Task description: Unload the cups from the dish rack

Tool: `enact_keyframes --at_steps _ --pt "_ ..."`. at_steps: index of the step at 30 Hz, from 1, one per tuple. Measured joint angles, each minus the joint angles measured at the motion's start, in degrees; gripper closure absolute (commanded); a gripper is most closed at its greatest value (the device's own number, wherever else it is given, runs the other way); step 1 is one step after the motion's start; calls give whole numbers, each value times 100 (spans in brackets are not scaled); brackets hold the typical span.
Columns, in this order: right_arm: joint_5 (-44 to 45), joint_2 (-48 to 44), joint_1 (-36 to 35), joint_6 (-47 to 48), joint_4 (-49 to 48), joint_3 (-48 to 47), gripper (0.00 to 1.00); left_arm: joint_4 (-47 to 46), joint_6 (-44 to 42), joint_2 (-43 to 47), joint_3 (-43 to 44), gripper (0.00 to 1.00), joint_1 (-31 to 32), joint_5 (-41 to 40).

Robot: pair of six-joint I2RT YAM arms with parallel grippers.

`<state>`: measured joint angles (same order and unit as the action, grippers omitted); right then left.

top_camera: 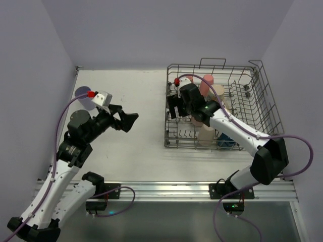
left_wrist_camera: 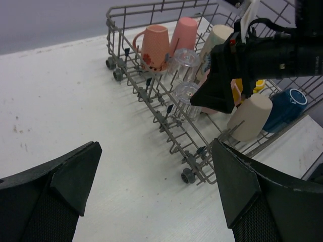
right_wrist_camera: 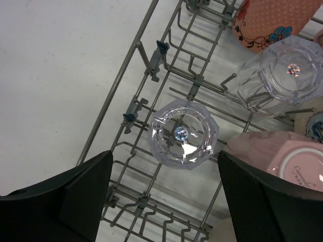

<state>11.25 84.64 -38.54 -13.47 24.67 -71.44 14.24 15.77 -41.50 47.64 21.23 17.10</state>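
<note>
The grey wire dish rack (top_camera: 266,98) stands at the back right and holds several upside-down cups. In the left wrist view it holds a salmon mug (left_wrist_camera: 154,46), a pink cup (left_wrist_camera: 183,31), a beige cup (left_wrist_camera: 250,116), a dark blue cup (left_wrist_camera: 285,108) and two clear tumblers (left_wrist_camera: 185,96). My right gripper (top_camera: 174,107) is open above the rack's left end. In its wrist view its jaws (right_wrist_camera: 164,196) straddle a clear tumbler (right_wrist_camera: 185,133) without touching it. My left gripper (top_camera: 130,121) is open and empty over the table left of the rack (left_wrist_camera: 151,96).
A lavender cup (top_camera: 82,94) stands on the table at the far left near the wall. A second clear tumbler (right_wrist_camera: 277,75), the floral salmon mug (right_wrist_camera: 270,20) and a pink cup (right_wrist_camera: 282,156) crowd the right gripper's right side. Walls close the table on three sides.
</note>
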Motion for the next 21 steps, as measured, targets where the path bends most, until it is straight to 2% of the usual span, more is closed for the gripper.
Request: enact_keyframes --at_steps 4,10,21 --pt "-72 223 173 278 168 -33 8 -105 -42 334 -157 0 42 -212" --pt "-341 575 496 535 208 -160 8 -129 -44 260 -181 0 166 -372" --pt "-778 1296 514 774 337 -514 8 -122 -46 138 -214 0 168 -501"
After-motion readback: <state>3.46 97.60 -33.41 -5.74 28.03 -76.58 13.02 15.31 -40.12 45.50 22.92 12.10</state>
